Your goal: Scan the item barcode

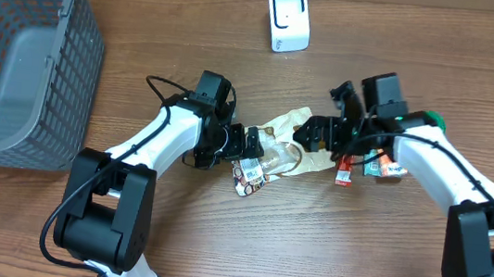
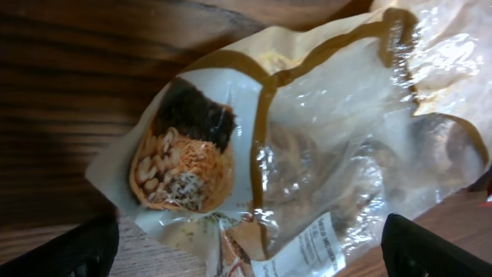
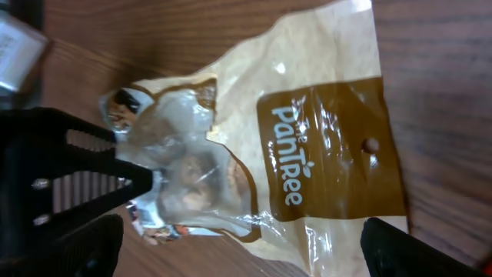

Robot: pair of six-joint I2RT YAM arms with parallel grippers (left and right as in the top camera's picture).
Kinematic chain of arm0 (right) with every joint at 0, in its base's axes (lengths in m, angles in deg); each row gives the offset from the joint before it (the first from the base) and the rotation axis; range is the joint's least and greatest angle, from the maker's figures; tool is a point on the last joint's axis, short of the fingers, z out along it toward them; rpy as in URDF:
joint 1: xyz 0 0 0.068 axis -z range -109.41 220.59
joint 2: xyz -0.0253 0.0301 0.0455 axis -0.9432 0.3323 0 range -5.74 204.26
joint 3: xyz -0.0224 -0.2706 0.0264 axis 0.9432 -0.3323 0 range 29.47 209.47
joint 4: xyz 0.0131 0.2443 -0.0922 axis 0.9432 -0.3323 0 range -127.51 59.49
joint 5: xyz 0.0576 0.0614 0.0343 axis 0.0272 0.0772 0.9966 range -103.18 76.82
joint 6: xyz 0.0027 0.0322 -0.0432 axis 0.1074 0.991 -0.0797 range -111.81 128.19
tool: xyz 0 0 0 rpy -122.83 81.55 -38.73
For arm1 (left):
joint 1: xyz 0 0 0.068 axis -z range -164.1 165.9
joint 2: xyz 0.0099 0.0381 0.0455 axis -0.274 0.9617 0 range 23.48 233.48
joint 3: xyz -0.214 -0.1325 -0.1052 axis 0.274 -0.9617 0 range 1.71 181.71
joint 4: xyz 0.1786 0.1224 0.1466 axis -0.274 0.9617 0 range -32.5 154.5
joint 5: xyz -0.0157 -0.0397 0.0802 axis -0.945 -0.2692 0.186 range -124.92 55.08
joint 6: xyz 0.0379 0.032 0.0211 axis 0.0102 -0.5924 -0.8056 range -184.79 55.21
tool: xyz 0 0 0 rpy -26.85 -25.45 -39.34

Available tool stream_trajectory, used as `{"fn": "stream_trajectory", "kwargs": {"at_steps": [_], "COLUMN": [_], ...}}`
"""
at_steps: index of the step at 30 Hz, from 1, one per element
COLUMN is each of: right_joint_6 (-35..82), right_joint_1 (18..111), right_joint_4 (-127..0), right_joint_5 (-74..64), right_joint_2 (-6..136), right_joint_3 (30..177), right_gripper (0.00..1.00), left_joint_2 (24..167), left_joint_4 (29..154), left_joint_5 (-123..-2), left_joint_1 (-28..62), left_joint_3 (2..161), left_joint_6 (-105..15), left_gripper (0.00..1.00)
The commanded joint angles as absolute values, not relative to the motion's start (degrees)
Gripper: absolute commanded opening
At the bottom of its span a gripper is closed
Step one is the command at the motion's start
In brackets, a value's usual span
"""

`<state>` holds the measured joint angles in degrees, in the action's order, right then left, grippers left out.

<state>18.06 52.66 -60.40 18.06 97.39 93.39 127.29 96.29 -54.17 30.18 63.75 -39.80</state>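
The item is a crumpled snack bag (image 1: 288, 148), clear plastic with brown and cream print, lying flat on the wooden table between both arms. My left gripper (image 1: 250, 148) hangs open over its left end; the wrist view shows the bag (image 2: 307, 146) spanning the gap of the left gripper (image 2: 250, 258), with a white printed label (image 2: 307, 250) near the lower edge. Barcode lines can be made out. My right gripper (image 1: 308, 134) is open over the right end; the bag (image 3: 323, 146) lies under the right gripper (image 3: 242, 250). A white scanner (image 1: 287, 20) stands at the back.
A grey mesh basket (image 1: 15, 47) fills the back left corner. A red packet (image 1: 344, 173) and a teal packet (image 1: 382, 165) lie under the right arm. In the right wrist view the left arm's black gripper (image 3: 61, 169) shows at the bag's far end.
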Motion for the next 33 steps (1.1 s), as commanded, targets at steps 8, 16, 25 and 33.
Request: {"fn": "stream_trajectory", "kwargs": {"at_steps": [8, 16, 25, 33], "right_joint_6": [26.82, 28.42, 30.93, 30.69], "right_joint_1": [49.21, 46.74, 43.70, 43.70], "right_joint_4": [-57.76, -56.21, -55.88, -56.95], "right_joint_5": [11.27, 17.04, 19.16, 19.55], "right_joint_2": [97.76, 101.15, 102.72, 102.72], "right_joint_3": [90.59, 90.48, 90.46, 90.46], "right_gripper": [1.00, 1.00, 1.00, 1.00], "left_joint_2": [128.06, 128.06, 128.06, 128.06], "left_joint_4": [93.42, 92.77, 92.75, 91.74], "left_joint_5": [-56.25, -57.21, -55.68, -54.39], "left_joint_1": [30.62, 30.97, 30.86, 30.97], "left_joint_3": [61.76, 61.74, 61.74, 61.76], "left_joint_6": [-38.81, -38.81, -38.81, -38.81], "left_gripper": [0.98, 0.98, 0.83, 0.63]}}
